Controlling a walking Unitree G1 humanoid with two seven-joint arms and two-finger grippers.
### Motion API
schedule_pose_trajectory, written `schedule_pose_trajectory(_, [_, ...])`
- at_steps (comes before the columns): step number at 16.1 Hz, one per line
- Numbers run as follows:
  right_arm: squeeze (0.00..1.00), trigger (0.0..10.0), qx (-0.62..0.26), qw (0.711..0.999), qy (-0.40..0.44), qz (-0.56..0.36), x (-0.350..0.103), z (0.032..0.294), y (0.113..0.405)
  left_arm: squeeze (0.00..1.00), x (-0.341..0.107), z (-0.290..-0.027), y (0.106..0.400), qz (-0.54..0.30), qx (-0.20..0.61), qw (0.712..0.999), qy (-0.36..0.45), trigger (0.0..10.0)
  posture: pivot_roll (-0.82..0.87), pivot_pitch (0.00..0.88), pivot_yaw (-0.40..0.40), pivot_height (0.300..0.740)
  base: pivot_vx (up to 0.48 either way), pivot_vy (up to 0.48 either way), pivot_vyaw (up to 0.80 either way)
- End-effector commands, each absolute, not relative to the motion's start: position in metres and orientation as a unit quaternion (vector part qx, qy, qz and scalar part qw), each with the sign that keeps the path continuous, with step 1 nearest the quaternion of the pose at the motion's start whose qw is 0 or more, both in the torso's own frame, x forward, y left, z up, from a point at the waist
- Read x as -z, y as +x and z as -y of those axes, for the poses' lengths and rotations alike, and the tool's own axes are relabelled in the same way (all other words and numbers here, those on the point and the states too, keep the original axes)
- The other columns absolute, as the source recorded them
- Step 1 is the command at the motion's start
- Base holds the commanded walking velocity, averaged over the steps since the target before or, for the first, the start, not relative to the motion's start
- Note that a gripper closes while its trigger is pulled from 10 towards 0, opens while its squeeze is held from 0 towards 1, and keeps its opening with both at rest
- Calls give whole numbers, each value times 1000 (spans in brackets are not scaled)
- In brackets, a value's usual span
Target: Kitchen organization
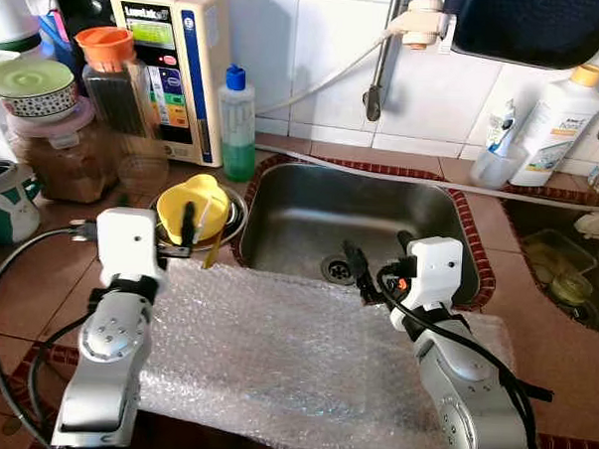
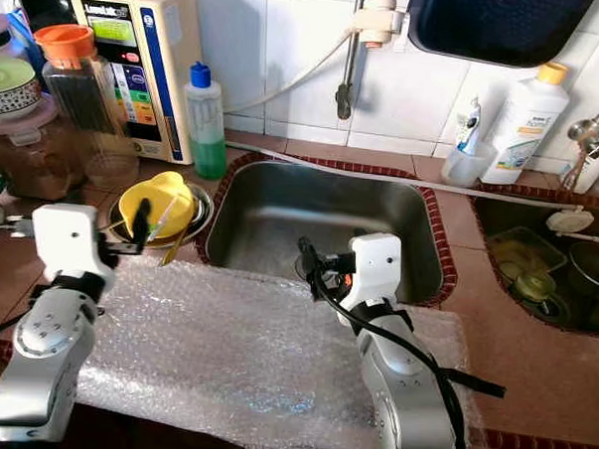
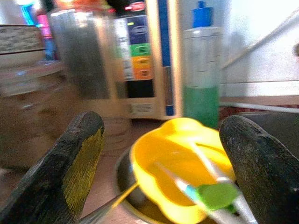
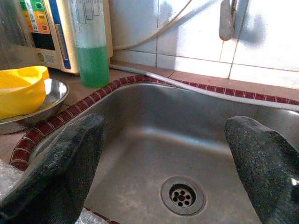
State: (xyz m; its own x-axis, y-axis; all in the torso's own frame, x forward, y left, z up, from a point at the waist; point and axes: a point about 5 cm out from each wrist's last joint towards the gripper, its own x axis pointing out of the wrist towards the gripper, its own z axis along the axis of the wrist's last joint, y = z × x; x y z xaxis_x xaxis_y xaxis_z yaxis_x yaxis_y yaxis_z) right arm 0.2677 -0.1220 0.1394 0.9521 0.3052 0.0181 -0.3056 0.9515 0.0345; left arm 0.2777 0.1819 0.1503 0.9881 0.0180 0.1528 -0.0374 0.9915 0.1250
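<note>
A yellow bowl (image 1: 203,202) holding a few utensils, one with a green handle (image 3: 212,196), sits in a shallow metal dish (image 1: 237,218) left of the steel sink (image 1: 310,215). A sheet of bubble wrap (image 1: 274,353) covers the counter's front, under both arms. My left gripper (image 1: 131,220) is open just short of the bowl, which shows between its fingers (image 3: 70,158). My right gripper (image 1: 378,250) hangs open over the sink's front edge, with the drain (image 4: 182,195) below it and nothing between its fingers.
A bottle of green liquid (image 1: 237,132), a beige water unit (image 1: 177,60) and jars (image 1: 112,77) crowd the back left. A faucet (image 1: 381,59) hangs over the sink. A white bottle (image 1: 557,126) and a cup stand back right, above a second basin (image 1: 566,266) with dishes.
</note>
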Motion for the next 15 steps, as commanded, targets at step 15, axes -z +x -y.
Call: schedule_pose_trajectory(15, [0,10000,-157,987,-5,24,-146,121,266,0,-149,-168,271,64,0,997,-47,10000,77,12,5,740,0,0,0])
